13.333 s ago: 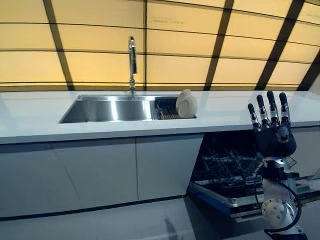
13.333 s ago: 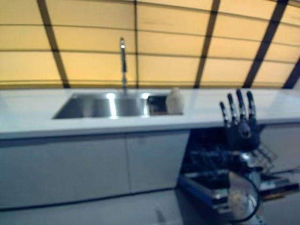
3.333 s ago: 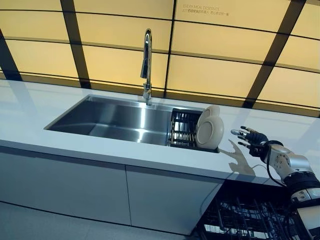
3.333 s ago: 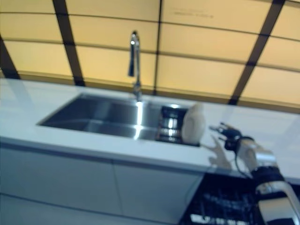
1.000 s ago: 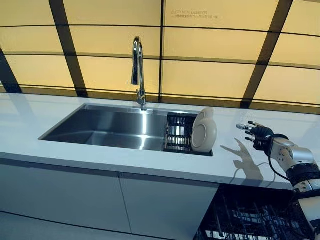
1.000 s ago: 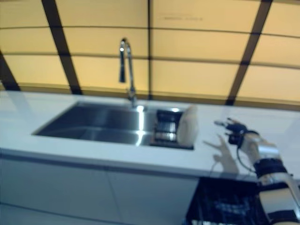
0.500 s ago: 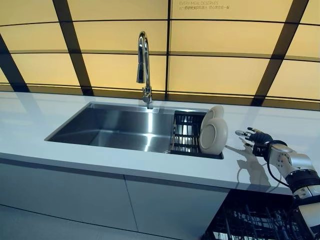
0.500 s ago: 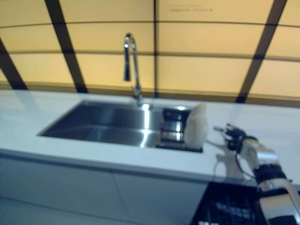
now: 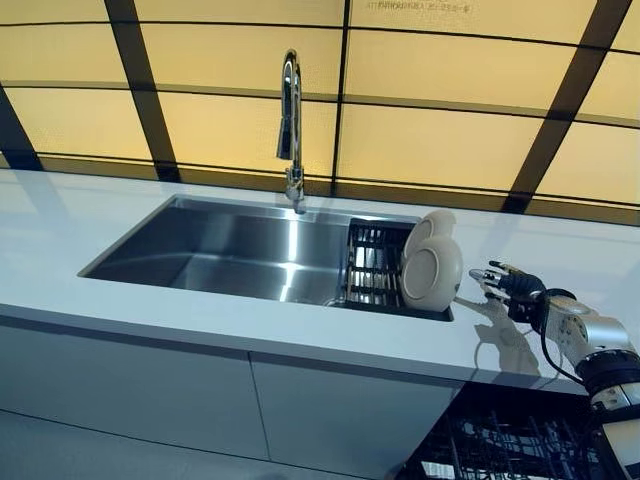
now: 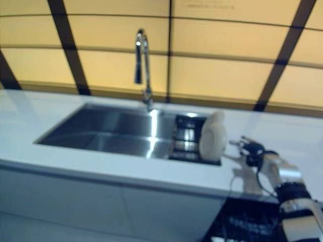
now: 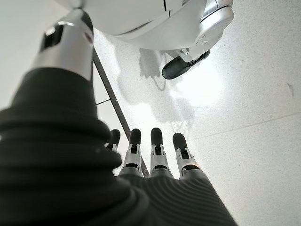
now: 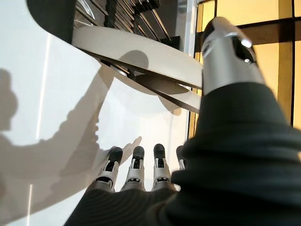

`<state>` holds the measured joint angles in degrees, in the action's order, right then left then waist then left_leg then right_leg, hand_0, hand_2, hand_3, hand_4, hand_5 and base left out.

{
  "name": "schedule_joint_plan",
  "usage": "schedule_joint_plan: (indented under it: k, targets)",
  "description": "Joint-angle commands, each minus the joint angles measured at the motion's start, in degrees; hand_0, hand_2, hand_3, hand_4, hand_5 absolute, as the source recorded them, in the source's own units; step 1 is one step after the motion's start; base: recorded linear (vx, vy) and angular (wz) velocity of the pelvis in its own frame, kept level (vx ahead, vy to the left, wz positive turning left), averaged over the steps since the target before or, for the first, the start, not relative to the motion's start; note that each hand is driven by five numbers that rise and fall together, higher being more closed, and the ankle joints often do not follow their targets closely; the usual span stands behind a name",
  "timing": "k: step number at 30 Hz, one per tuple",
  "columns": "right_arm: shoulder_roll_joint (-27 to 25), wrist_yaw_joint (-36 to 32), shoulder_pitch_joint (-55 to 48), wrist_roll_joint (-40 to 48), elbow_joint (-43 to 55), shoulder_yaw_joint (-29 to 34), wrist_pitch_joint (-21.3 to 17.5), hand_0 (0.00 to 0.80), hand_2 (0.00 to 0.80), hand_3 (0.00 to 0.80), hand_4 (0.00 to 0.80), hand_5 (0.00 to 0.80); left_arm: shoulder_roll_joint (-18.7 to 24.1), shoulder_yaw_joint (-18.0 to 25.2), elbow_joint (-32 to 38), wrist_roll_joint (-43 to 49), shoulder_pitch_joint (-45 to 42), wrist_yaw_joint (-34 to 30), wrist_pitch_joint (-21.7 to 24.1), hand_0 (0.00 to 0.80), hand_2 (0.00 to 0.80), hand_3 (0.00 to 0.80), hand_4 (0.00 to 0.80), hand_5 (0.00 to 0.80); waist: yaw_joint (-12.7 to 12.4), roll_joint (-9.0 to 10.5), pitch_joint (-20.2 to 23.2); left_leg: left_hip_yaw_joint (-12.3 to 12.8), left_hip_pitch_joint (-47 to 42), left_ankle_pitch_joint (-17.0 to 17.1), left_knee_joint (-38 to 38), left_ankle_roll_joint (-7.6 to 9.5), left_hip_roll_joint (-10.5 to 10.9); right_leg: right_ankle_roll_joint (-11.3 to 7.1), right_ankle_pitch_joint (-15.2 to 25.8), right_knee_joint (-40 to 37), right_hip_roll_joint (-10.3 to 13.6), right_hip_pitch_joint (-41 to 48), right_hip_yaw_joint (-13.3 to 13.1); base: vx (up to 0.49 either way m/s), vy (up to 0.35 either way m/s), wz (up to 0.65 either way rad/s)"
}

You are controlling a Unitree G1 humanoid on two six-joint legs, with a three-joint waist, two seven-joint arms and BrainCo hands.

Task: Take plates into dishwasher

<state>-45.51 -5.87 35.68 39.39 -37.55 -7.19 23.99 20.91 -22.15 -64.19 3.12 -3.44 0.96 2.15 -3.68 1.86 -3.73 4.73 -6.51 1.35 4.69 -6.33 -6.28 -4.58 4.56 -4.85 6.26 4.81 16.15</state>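
Two white plates (image 9: pixel 432 275) stand upright in a dark dish rack (image 9: pixel 372 262) at the right end of the steel sink (image 9: pixel 230 250). My right hand (image 9: pixel 512 288) hovers low over the white counter just right of the plates, open, its fingertips a short gap from the front plate's rim. In the right wrist view the plates (image 12: pixel 141 49) stand just beyond my straight fingers (image 12: pixel 136 165). The open dishwasher (image 9: pixel 500 445) with its dark wire rack lies under the counter at the lower right. My left hand (image 11: pixel 155 146) hangs open over the floor, holding nothing.
A tall chrome faucet (image 9: pixel 291 110) rises behind the sink. The white counter (image 9: pixel 60 250) runs left and right of it, against yellow wall panels. Grey cabinet fronts (image 9: pixel 180 400) stand below the counter, left of the dishwasher.
My right hand has closed in on the plates from the right, and the gap to the front plate's rim has shrunk. The view itself has moved much closer to the sink.
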Motion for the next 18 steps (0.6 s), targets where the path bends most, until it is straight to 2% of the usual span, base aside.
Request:
schedule_joint_plan:
  k: [1, 18]
  targets:
    - [0.37, -0.48, 1.10, -0.86, 3.07, 0.95, -1.89, 0.000, 0.000, 0.000, 0.000, 0.000, -0.28, -2.30, -1.50, 0.66, 2.43, -0.68, 0.86, 0.000, 0.000, 0.000, 0.000, 0.000, -0.63, 2.00, -0.52, 2.70, 1.05, 0.31, -0.90, 2.18, 2.36, -0.22, -3.04, 3.62, 0.02, 1.14, -0.43, 0.000, 0.000, 0.00]
    - [4.18, -1.21, 1.46, -1.30, 6.04, -1.14, -0.99, 0.000, 0.000, 0.000, 0.000, 0.000, -0.29, -2.24, -1.60, 1.38, 2.42, -1.03, 1.20, 0.000, 0.000, 0.000, 0.000, 0.000, -1.24, 2.30, -1.32, 3.09, 0.91, 0.04, -0.55, 2.78, 2.86, -0.53, -2.81, 2.70, 0.04, 1.87, -0.66, -0.003, 0.005, 0.00]
